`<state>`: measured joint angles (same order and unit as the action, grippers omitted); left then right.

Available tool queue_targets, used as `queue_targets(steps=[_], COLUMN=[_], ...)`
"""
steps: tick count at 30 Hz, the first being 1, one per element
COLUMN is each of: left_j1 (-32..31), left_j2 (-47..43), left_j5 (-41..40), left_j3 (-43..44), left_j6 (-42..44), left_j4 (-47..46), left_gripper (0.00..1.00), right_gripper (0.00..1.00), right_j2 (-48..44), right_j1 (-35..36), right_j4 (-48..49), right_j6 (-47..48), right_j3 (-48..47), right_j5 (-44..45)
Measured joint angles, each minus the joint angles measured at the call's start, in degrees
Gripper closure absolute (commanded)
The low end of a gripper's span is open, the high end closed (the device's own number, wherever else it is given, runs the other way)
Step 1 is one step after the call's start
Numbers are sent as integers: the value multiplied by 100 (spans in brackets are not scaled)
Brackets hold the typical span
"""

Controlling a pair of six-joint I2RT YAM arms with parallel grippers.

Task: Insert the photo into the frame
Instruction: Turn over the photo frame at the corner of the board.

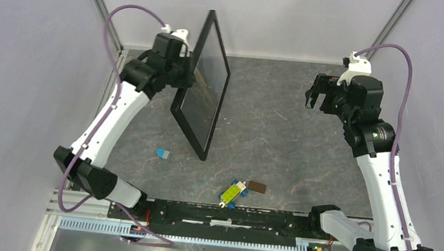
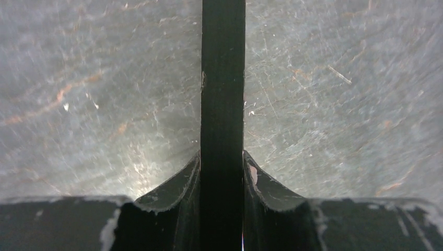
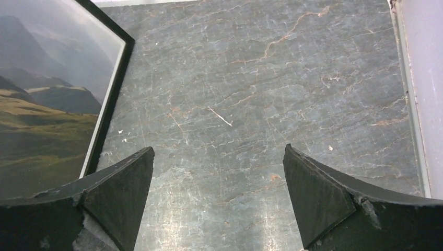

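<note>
The frame [image 1: 189,136] stands on its lower edge at the back left of the table, picture side showing, leaning to the left. My left gripper [image 1: 188,76] is shut on its upper left rail; in the left wrist view the black rail [image 2: 223,104] runs straight up between my fingers [image 2: 177,183]. The photo [image 3: 47,104], a brown-gold mountain landscape, shows inside the frame's black rail [image 3: 112,99] in the right wrist view. My right gripper [image 1: 314,97] is open and empty above the back right of the table, well right of the frame; its jaws [image 3: 219,157] stand wide apart.
A small blue piece [image 1: 163,153] lies left of the frame's lower corner. A yellow-green and blue item [image 1: 232,193] and a small brown block [image 1: 256,186] lie near the front middle. Grey walls close in the left, right and back sides.
</note>
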<state>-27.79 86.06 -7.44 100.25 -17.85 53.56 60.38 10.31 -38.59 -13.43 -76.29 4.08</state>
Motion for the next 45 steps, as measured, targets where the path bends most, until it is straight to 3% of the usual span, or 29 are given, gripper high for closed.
queue_targets(steps=[7,19,31,36,45], left_j1=[1346,1478,1368,1351,1351], left_j2=[-1458,-3713,-3134,-2837,-2076], left_j5=[603,-1049,-2970,-3316,-3460], left_j3=[-2249,-5458,-6623,-6627,-6627], left_j6=[-1725,-4251,-6089,-6450,-7149], left_j4=[-1161,-2986,-4817,-4988,-5543], left_gripper=[98,98,98,86,85], right_gripper=[2,3,5,5,6], right_j2=[20,57,59,59,44], right_j1=[0,0,0,0,0], right_j4=[39,146,208,219,212], right_j6=[2,-22,-50,-66,-68], right_j3=[210,457,763,872,931], right_j5=[-192,-584,-844,-894,-990])
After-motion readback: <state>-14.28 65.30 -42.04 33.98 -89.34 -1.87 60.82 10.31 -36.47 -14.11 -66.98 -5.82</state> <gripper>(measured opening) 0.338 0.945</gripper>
